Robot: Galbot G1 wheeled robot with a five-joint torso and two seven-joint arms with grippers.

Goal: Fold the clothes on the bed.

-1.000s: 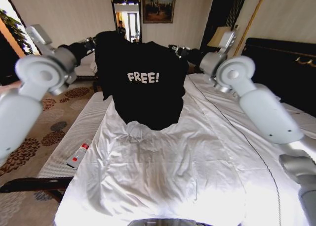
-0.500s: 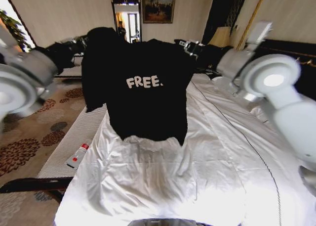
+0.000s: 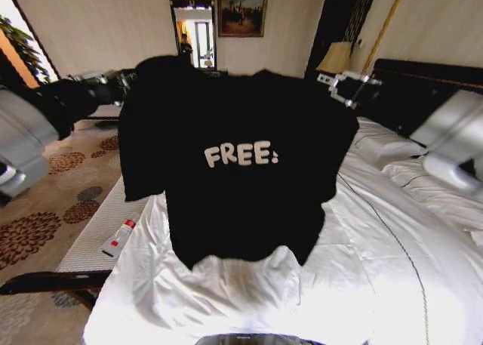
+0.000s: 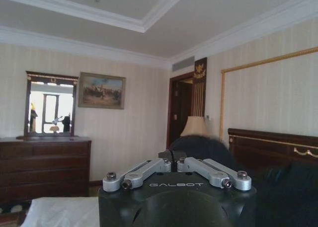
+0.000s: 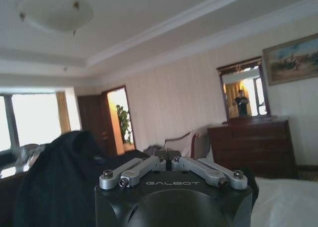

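One black T-shirt (image 3: 234, 164), one bed (image 3: 377, 284), two pincers, one small white bottle with a red cap (image 3: 119, 238).

T-shirt: held up in the air over the bed, spread wide, front facing the head camera, white "FREE" lettering readable across the chest. Its hem hangs just above the white sheets near the foot of the bed (whether it brushes them cannot be told). One sleeve droops on the robot's left side.

Left pincer (image 3: 124, 79): at the shirt's upper left corner, at shoulder level. In the left wrist view the left pincer (image 4: 171, 163) has its fingers drawn together, with dark cloth just beyond the tips; pinching the T-shirt.

Right pincer (image 3: 341, 88): at the shirt's upper right corner, level with the left one. In the right wrist view the right pincer (image 5: 166, 157) is likewise pressed together on the black fabric, which hangs away to one side.

Bottle: lies on the narrow white cushioned bench (image 3: 98, 224) beside the bed, well apart from both pincers.
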